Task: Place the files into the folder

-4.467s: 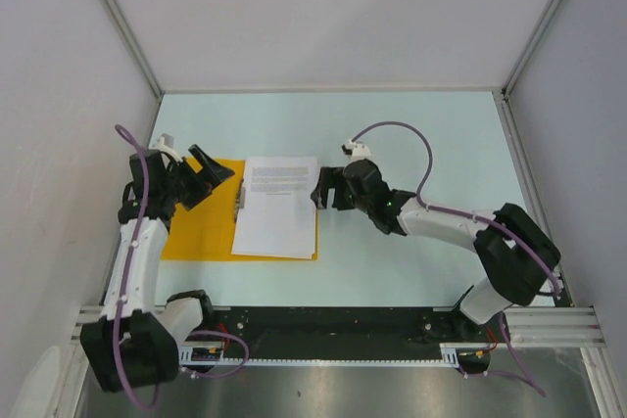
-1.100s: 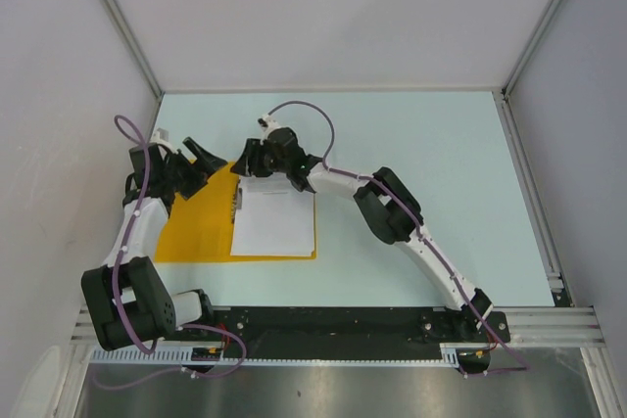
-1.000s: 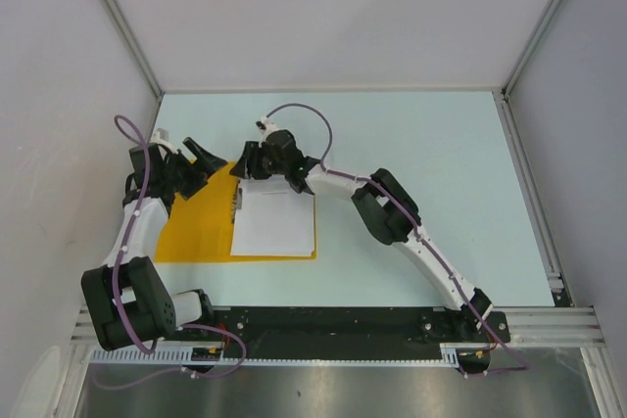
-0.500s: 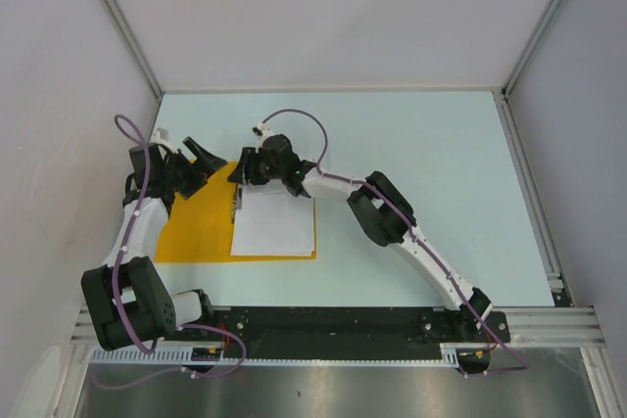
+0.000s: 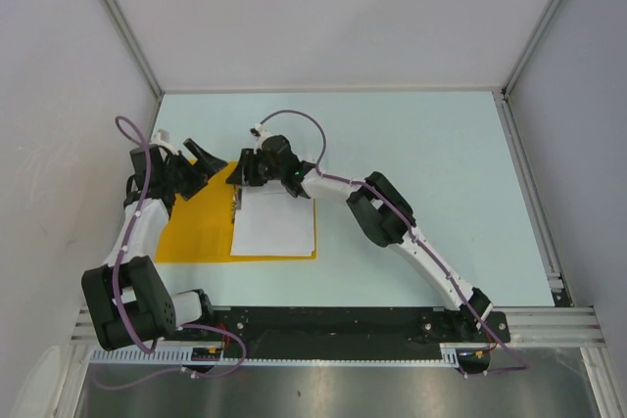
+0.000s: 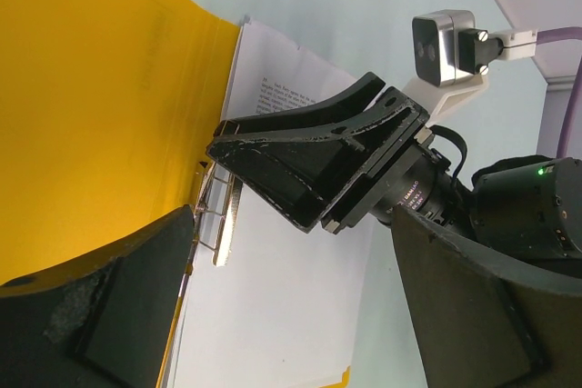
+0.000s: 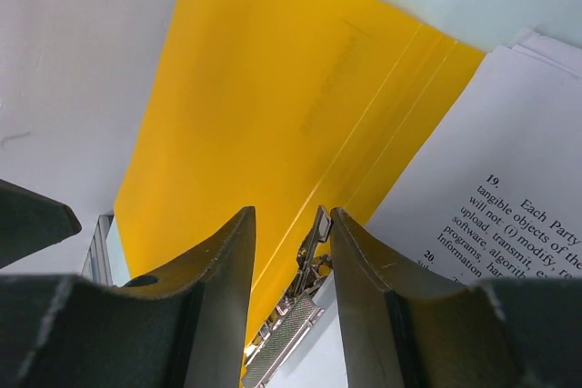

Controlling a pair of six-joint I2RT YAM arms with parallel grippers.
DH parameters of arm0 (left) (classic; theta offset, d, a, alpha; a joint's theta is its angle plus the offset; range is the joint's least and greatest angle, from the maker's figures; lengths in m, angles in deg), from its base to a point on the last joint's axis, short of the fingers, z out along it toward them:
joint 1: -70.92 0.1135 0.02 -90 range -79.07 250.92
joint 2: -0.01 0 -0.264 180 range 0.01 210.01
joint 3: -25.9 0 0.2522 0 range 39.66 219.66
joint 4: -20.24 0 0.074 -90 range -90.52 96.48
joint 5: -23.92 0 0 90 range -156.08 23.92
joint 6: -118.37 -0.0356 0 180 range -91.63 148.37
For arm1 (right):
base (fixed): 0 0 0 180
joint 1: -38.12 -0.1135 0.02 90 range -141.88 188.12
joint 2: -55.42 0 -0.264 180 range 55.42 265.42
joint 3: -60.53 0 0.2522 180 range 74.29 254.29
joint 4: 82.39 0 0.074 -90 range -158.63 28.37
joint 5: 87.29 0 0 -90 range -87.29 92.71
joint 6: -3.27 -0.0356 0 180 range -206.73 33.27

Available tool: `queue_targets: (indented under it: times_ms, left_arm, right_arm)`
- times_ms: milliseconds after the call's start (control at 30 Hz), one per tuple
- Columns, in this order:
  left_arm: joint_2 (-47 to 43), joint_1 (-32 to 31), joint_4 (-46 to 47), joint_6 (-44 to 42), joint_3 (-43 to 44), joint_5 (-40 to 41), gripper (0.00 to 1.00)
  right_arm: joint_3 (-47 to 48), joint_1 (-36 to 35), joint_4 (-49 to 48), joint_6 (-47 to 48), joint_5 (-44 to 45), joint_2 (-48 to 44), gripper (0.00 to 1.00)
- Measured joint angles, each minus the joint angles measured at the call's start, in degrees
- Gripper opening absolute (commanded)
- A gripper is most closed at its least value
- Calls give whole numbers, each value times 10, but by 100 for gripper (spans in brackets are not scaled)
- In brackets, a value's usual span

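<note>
At the near edge of the bench (image 5: 441, 173), both arm bases sit bolted to a black rail, and each arm reaches forward toward the left half of the surface. Just beyond the rail, the folder (image 5: 191, 232) lies flat and opened out on the bench, its orange-yellow inner face up. The files (image 5: 276, 227) rest as a stack of white sheets on the right half of the folder, roughly flush with its near edge, with printed text facing up; a numbered clause is legible in the right wrist view. A metal clip (image 7: 305, 265) runs along the spine between the bare left half and the left edge of the files; whether it presses on the sheets cannot be determined. The right tool (image 7: 293, 217) is positioned at the far end of this clip, pointing mostly sideways to the left, with one finger on each side of the raised clip lever. Its jaws are narrowed but not clenched: the lever lies against one finger and a gap remains on the other side. The left tool (image 5: 204, 175) hovers above the far left corner of the folder, fully released, jaws spread wide, grasping nothing, and apart from the right tool. Past both tools, the pale bench extends to the white enclosure walls.
</note>
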Motion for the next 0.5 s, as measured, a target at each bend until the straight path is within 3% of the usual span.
queue_targets:
  times_ms: [500]
  left_arm:
    - [-5, 0, -7, 1, -1, 11, 95]
  right_arm:
    - [-24, -8, -11, 11, -13, -10, 41]
